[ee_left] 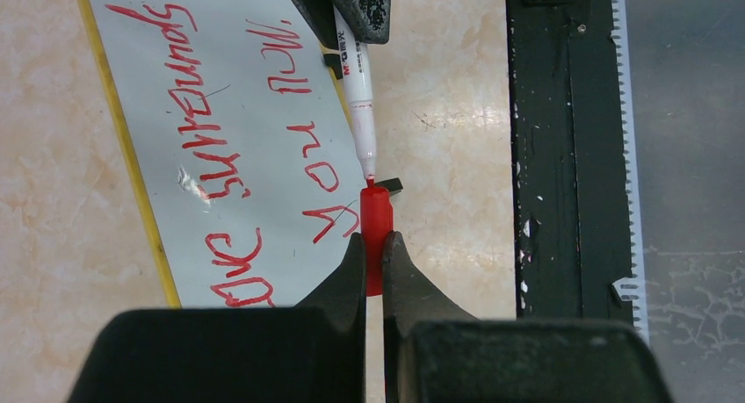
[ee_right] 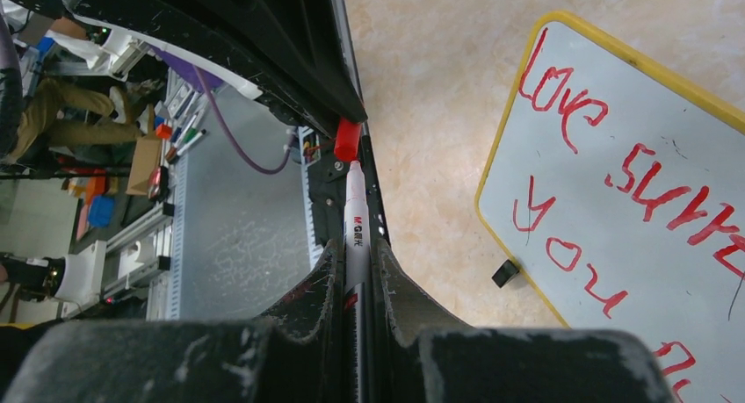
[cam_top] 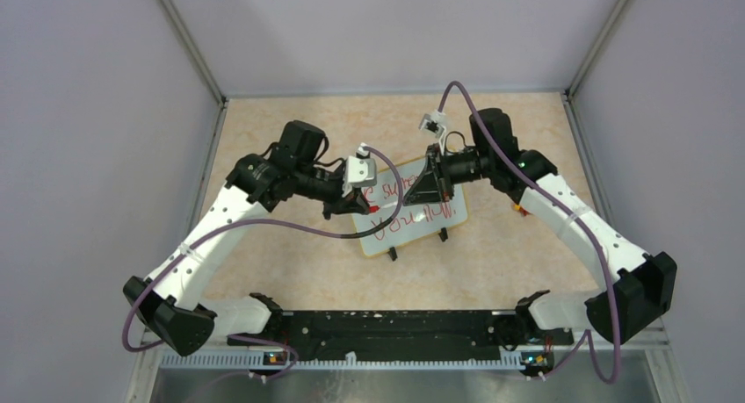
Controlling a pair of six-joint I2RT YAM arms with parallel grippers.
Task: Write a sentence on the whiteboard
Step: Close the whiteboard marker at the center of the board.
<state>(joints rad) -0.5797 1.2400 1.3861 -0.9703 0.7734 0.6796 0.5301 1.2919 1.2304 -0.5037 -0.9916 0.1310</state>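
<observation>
Red handwritten sentence (ee_left: 211, 131) on yellow-rimmed glossy whiteboard (ee_left: 132, 157), left half of left-wrist frame. Left gripper (ee_left: 373, 245) clamped on red plastic cap (ee_left: 376, 214), right gripper (ee_right: 356, 254) pinching white marker pen (ee_left: 356, 87) — tip at cap mouth. Best: align axes, push straight — no wobble.

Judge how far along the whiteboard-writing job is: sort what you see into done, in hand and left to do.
Done: the sentence stands in two red lines on the whiteboard. In hand: the right gripper holds the marker with its tip at the mouth of the red cap, which the left gripper pinches. Left: probably pushing the cap fully on and putting the marker down.
</observation>
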